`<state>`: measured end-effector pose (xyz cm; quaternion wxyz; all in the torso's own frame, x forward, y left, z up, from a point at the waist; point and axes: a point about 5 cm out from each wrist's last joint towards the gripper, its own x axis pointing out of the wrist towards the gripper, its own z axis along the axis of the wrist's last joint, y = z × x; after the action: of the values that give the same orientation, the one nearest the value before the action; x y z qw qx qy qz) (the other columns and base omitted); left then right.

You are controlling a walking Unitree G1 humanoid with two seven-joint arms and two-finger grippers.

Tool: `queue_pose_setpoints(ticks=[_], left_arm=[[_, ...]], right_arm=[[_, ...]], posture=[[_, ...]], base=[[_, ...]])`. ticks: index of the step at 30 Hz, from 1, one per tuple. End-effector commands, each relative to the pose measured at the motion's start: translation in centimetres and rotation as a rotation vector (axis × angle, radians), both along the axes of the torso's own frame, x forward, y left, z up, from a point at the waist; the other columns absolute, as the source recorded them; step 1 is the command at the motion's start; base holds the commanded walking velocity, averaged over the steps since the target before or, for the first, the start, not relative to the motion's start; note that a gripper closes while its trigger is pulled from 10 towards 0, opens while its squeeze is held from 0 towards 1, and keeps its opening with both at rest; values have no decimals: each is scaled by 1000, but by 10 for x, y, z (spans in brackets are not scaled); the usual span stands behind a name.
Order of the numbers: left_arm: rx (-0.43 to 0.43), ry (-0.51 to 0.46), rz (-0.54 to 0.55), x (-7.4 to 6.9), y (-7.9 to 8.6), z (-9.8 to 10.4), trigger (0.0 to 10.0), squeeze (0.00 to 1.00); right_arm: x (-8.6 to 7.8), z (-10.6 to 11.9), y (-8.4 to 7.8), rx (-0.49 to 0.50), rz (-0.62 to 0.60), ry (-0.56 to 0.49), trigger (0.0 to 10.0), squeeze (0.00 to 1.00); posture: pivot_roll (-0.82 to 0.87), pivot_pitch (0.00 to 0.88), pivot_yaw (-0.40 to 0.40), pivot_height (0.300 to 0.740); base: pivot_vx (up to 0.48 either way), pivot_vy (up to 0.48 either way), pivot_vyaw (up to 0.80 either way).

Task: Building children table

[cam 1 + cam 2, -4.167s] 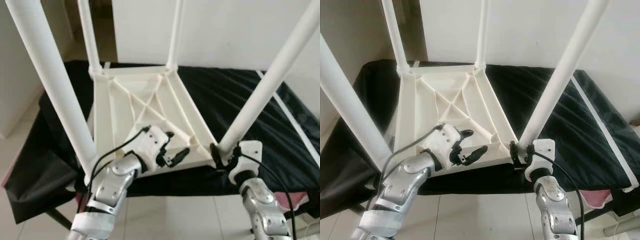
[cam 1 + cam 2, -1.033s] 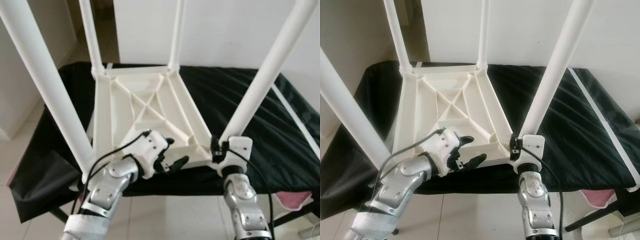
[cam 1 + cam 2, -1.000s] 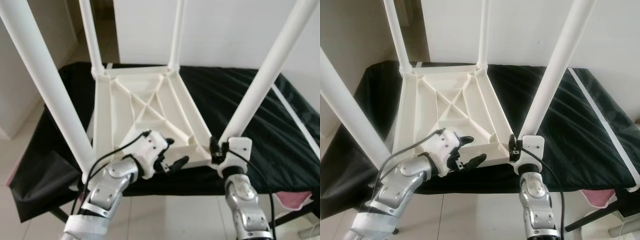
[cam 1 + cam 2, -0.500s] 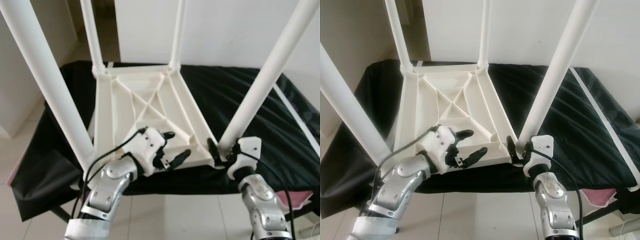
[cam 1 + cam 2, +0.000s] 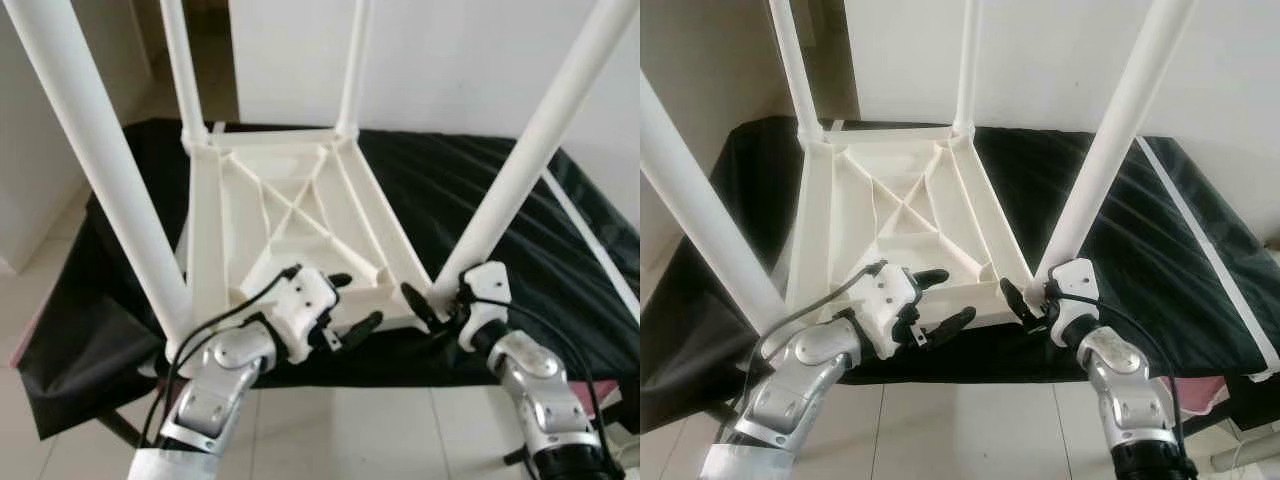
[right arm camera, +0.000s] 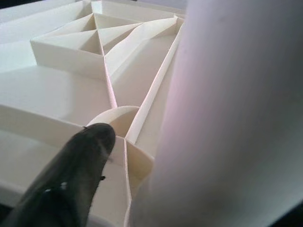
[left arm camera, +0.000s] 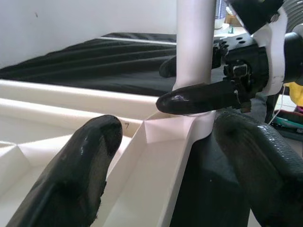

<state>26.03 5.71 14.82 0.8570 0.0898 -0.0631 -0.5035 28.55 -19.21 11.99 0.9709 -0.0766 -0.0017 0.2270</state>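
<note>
All four white legs of the upturned children's table (image 5: 290, 215) run out past the top edge, so their ends can't be seen. The near right leg (image 5: 1110, 140) hides one finger of the right gripper (image 5: 1032, 300) behind its base; the jaws seem to sit either side of it. In the right wrist view that leg (image 6: 227, 118) is a pale blur. The black cloth (image 5: 1160, 250) covers whatever it lies over.
</note>
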Motion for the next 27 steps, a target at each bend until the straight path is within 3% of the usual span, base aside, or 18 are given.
queue_pose_setpoints(ticks=[1, 2, 14, 15, 16, 21, 27], left_arm=[[1, -16, 68, -1, 1, 0, 10000, 0], [3, -15, 66, -2, 1, -1, 10000, 0], [-3, -19, 65, 2, -1, 2, 10000, 0], [-2, -22, 64, 4, -1, 3, 10000, 0], [0, -25, 65, 6, 0, 3, 10000, 0], [9, -29, 66, 10, 1, 3, 10000, 0], [22, -12, 40, 3, -2, -3, 10000, 0]], right_arm=[[1, -4, 2, -17, 40, 19, 2196, 0], [1, -4, 2, -17, 51, 24, 0, 0], [-5, -12, 1, -5, 72, 53, 0, 0], [-6, -13, 0, 1, 60, 64, 1333, 0], [-6, -14, -2, 18, 43, 66, 10000, 0], [-8, -12, -2, 55, 7, 51, 10000, 0], [-16, -11, 6, 95, -113, -4, 10000, 0]], posture=[[7, 26, -60, 740], [5, 32, -62, 740], [-10, 26, -55, 740], [-12, 17, -53, 740], [-17, 8, -49, 740], [-22, 5, -47, 740], [-37, 17, -34, 740]], base=[[0, 0, 0], [0, 0, 0], [0, 0, 0], [0, 0, 0], [0, 0, 0], [0, 0, 0], [0, 0, 0]])
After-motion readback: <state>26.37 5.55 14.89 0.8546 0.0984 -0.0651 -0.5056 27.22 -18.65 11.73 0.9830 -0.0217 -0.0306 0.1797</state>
